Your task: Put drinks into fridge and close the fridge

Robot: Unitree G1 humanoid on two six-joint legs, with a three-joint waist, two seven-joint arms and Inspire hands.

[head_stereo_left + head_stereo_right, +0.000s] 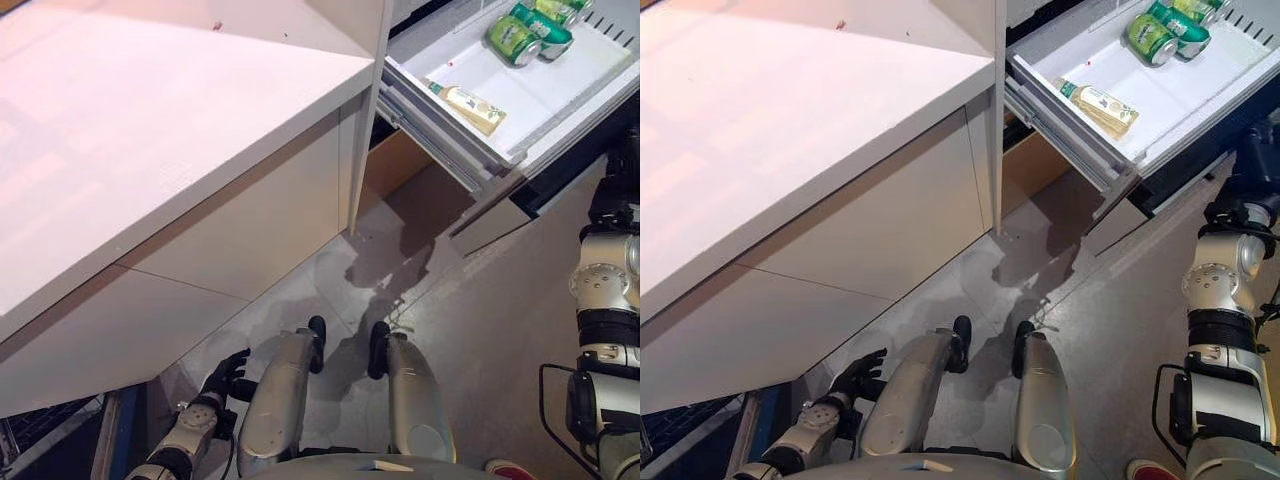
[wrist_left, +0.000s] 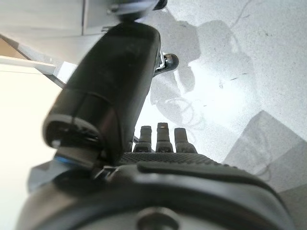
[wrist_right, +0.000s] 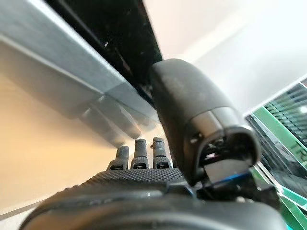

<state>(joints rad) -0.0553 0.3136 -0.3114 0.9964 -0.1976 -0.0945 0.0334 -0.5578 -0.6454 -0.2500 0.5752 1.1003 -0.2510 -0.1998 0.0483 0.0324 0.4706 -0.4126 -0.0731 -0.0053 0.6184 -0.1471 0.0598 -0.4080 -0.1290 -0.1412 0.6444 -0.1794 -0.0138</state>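
Observation:
The fridge drawer (image 1: 545,95) stands pulled out at the upper right. Inside it lie a pale yellow bottle (image 1: 471,106) with a green cap and several green cans (image 1: 514,40) toward the back. My right hand (image 1: 1247,176) reaches up to the drawer's dark front edge. In the right wrist view its fingers (image 3: 140,152) are straight, right up against the grey drawer front (image 3: 62,81), and hold nothing. My left hand (image 1: 224,376) hangs low at the lower left beside the cabinet, with relaxed fingers (image 2: 161,137) and nothing in it.
A white counter (image 1: 150,130) fills the left and centre, with pale cabinet fronts (image 1: 250,230) below it. A brown opening (image 1: 395,165) shows under the drawer. Grey floor (image 1: 470,320) lies between cabinet and fridge.

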